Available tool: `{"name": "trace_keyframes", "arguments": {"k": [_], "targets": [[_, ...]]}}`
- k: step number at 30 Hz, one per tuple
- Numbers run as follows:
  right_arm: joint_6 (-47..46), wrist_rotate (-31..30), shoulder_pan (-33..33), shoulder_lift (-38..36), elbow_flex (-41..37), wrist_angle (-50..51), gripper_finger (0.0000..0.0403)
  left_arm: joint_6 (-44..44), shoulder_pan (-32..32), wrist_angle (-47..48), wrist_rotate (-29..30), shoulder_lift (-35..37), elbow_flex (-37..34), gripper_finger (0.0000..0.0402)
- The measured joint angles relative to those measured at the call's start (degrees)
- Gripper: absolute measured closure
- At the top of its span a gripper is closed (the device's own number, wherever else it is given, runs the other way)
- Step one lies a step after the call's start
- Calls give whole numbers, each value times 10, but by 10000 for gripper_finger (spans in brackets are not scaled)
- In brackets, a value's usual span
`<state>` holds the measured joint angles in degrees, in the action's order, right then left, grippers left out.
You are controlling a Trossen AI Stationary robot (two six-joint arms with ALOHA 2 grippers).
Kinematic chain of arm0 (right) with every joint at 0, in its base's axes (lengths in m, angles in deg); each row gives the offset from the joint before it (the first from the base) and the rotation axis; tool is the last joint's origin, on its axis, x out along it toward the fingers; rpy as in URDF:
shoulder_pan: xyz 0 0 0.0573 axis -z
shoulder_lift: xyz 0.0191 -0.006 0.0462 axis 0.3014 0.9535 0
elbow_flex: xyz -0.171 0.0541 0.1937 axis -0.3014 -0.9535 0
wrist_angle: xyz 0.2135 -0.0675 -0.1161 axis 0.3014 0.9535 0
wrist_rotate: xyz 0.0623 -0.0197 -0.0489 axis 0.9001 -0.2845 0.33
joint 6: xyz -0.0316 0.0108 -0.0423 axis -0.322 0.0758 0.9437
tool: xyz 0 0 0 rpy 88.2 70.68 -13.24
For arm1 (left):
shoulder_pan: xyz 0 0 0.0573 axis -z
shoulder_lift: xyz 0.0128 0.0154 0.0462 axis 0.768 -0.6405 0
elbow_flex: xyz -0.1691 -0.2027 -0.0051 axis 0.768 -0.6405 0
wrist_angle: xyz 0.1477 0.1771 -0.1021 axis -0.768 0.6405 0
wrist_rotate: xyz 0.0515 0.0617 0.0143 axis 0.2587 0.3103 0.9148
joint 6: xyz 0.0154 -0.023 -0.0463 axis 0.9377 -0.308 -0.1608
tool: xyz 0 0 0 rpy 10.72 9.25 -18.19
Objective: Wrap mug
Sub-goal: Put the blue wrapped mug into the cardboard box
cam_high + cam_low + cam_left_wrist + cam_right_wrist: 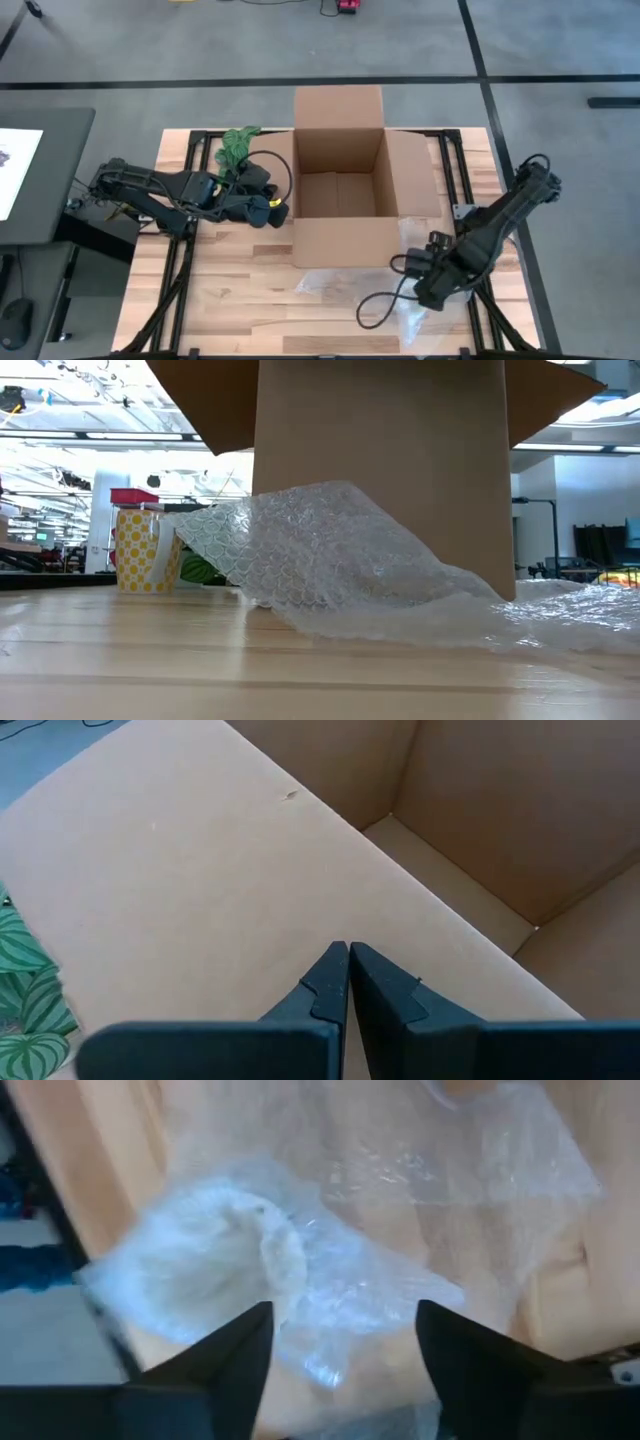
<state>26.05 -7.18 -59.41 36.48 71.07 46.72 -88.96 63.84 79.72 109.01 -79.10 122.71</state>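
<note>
A white mug with yellow dots stands upright on the table, left of the cardboard box; it shows only in the low view. A crumpled sheet of bubble wrap lies on the table before the box's near right corner, one end humped up. My right gripper hovers open above the bubble wrap. My left gripper is shut with nothing between its fingers, beside the box's left wall.
The open box fills the table's middle, its flaps spread out. A green patterned thing lies at the far left, behind my left arm. Bare wood lies at the near left.
</note>
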Motion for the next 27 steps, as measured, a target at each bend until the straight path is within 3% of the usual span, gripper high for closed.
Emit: {"name": "trace_keyframes", "arguments": {"k": [6, 18, 23, 27], "targets": [[-24, 44, 0, -15, -116, -187, 144, 0, 12, 0, 0, 0, 0, 402], [-27, 41, 0, 52, -172, -234, 155, -2, 25, 0, -1, 0, 0, 402], [-20, 43, -1, 79, -173, -261, 201, -6, 25, 0, -2, 0, 0, 402], [-36, 41, -1, 77, -173, -247, 274, -6, 25, 0, -4, 0, 0, 402]]}}
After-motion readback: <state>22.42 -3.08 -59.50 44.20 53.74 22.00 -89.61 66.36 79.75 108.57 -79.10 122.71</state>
